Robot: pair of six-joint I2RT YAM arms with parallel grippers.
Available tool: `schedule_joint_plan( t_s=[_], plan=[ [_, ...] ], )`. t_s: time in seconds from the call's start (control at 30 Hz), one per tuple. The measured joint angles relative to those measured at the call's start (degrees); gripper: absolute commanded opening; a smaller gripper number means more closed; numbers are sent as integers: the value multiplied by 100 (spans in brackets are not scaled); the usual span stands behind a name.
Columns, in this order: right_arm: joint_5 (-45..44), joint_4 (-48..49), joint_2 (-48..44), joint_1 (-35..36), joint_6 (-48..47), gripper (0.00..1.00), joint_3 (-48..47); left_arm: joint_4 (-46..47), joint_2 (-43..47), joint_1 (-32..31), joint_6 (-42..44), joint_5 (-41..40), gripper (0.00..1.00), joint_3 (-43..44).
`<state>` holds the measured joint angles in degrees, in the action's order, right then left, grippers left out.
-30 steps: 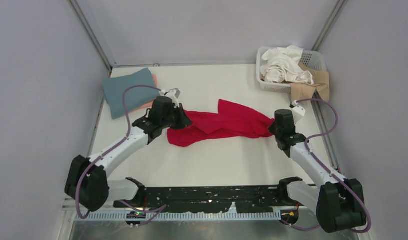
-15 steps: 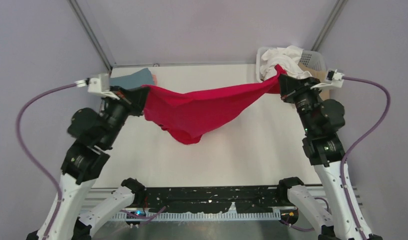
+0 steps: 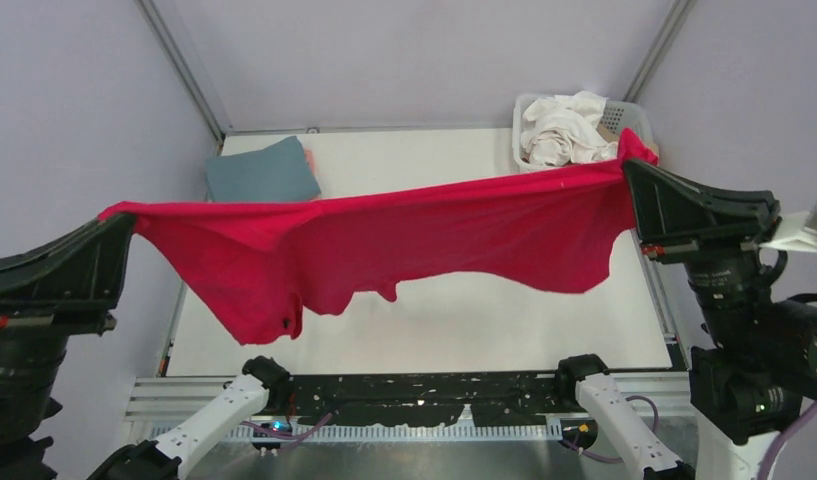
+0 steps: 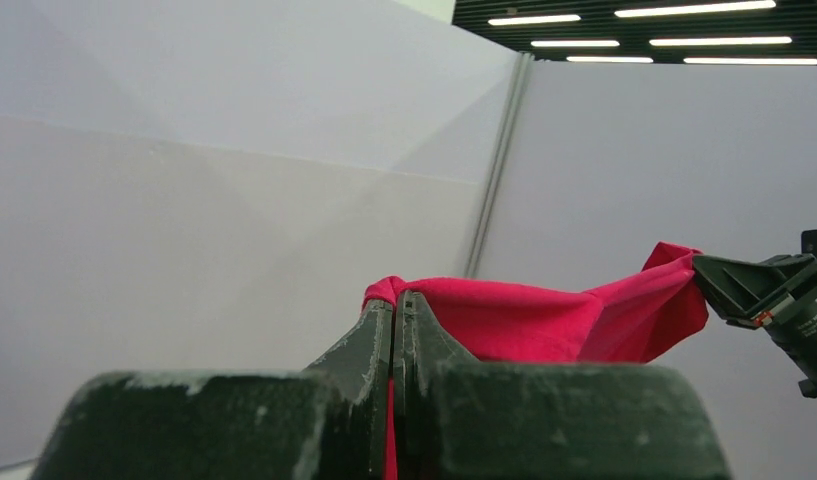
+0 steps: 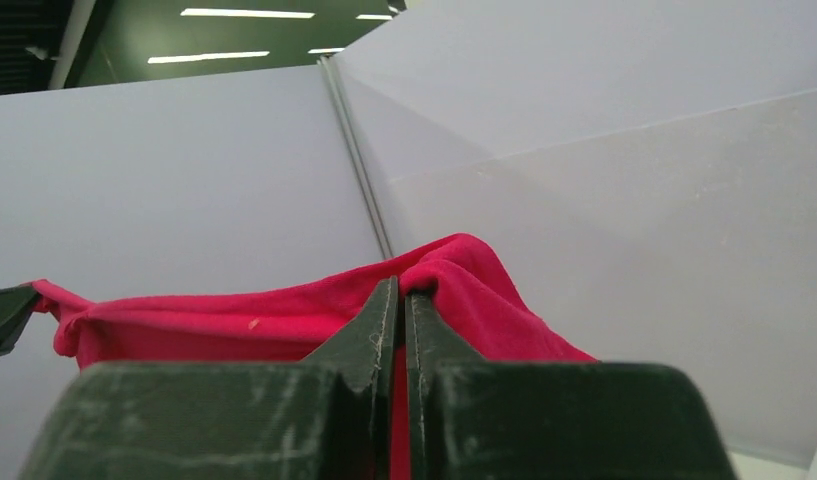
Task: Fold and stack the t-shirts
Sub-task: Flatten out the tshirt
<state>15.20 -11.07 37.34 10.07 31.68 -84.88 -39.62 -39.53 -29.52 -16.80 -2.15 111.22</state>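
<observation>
Red shirt (image 3: pixel 404 235) hangs taut above tabletop (image 3: pixel 434 165), one end clamped in left claw (image 3: pixel 127 225), the other in right claw (image 3: pixel 632 168), the two wide apart, likely to pull the cloth flat for laying down and folding near the teal shirt (image 3: pixel 259 172).

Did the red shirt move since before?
Yes. The red shirt rose off the table and spread wide, its ends in the left gripper and right gripper now spanning past the teal shirt to the basket.
</observation>
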Motion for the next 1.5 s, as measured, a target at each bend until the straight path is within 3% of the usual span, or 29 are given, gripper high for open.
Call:
schedule_joint_plan(
  t_s=[0.17,0.33,0.47,0.67,0.7,0.77,0.83,0.87,0.93,0.97,1.0,1.07,1.13,1.33,1.5],
  plan=[
    [149,-225,-378,0,55,5,-323,-208,-9,0,101,492,0,673],
    [175,-238,-684,0,146,6,-138,-162,-11,2,199,614,0,468],
    [22,-184,-723,0,170,7,466,142,-90,0,348,83,0,-321],
    [-999,-4,-94,0,208,9,1858,1207,-848,66,463,-1777,3,-2413],
    [-1213,59,149,0,229,12,2050,1272,-1226,144,459,-1941,9,-2583],
    [-1602,227,772,0,289,21,2507,1419,-2188,380,420,-2105,36,-2752],
    [-1875,568,1519,-7,380,28,3069,1534,-3285,616,363,-2225,50,-2780],
    [-1956,708,1971,-7,420,32,3298,1493,-3832,710,258,-2229,63,-2717],
    [-2070,787,2922,-17,463,51,3545,1259,-5145,890,116,-2129,85,-2400],
    [-2109,798,3377,-28,466,65,3558,1082,-5759,962,46,-2041,97,-2177],
    [-2127,833,3888,-39,450,77,3528,896,-6227,1005,-66,-1958,99,-1965],
    [-2177,844,4638,-44,433,89,3357,623,-7066,1069,-208,-1779,100,-1606],
    [-2223,831,5228,-44,334,98,3091,402,-7340,1113,-284,-1648,100,-1563],
    [-2444,857,5388,-44,101,95,2656,297,-6985,1119,-487,-1322,100,-1652],
    [-2284,828,5095,-42,-17,95,2702,442,-6166,1115,-734,-758,100,-2468]
  ],
)
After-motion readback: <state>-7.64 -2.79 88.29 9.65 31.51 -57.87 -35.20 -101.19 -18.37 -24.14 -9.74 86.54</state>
